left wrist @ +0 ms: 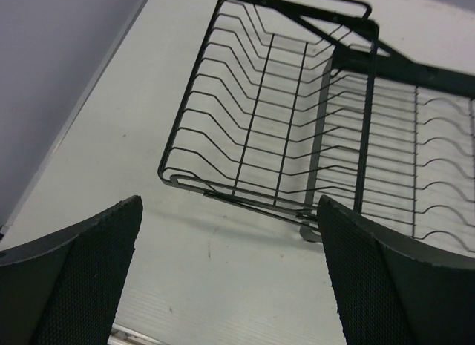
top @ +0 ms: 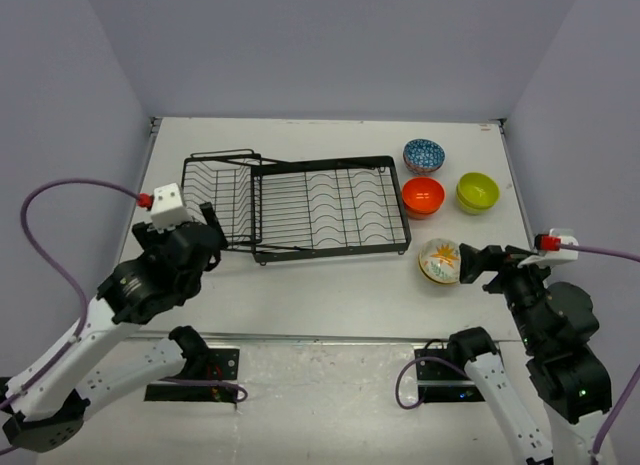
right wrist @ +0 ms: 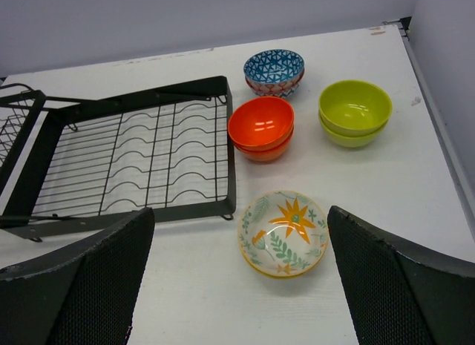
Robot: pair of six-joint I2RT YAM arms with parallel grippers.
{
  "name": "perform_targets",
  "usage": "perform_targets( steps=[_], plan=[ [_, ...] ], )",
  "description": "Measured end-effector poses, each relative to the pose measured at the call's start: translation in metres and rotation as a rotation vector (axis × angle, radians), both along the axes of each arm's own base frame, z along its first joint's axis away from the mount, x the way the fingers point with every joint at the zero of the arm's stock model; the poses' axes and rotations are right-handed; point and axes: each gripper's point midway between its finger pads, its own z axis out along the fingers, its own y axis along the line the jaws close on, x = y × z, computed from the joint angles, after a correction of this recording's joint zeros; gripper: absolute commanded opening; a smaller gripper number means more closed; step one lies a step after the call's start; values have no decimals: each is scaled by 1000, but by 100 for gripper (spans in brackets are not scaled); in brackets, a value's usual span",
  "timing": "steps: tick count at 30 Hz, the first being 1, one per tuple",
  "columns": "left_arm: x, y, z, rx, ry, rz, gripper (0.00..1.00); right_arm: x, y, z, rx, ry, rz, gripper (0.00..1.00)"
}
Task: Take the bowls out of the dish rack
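Top external view: the dish rack (top: 300, 205) sits slightly left of centre on the table (top: 330, 295) and none of its slots hold anything. All the bowls are out on the table to its right. A blue patterned bowl (top: 424, 155) sits on another patterned one at the far side. An orange pair (top: 423, 196) is just beside the rack's right end, and a green pair (top: 477, 192) is right of that. A flowered bowl (top: 440, 261) sits alone, nearer than the rest. The left gripper (top: 218, 241) has its fingers wide apart and holds nothing, close to the rack's near left corner. The right gripper (top: 468, 266) is also spread and empty, its tips well above the table.

The unloading looks finished, so the likely trouble is in pulling away:
- A low swing of the right arm could knock the flowered bowl and send it sliding on the smooth top.
- A push into the stacked pairs could tip the upper bowl off the lower one.
- The left fingers could hook a wire at the rack's corner and drag the whole rack.

The table is plain white and matte, with a metal strip (top: 330, 337) along its near edge. Pale lilac walls (top: 330, 45) close it in on the left, far and right sides, and purple cables (top: 60, 200) loop off both arms
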Motion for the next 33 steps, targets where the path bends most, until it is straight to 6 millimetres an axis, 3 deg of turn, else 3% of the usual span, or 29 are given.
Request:
perform_targets(
  steps=[6, 12, 18, 33],
  plan=[
    [-25, 31, 29, -133, -159, 24, 100, -9, -4, 0, 3, -32, -8, 99],
    [-14, 29, 5, -63, -84, 55, 100, -7, -4, -7, 6, -11, -12, 99],
    [1, 49, -9, -74, -63, 149, 100, -5, -5, -8, 5, 1, -21, 99],
    [3, 47, 1, -100, -124, 71, 100, 0, -9, -12, -7, 27, -53, 99]
  ],
)
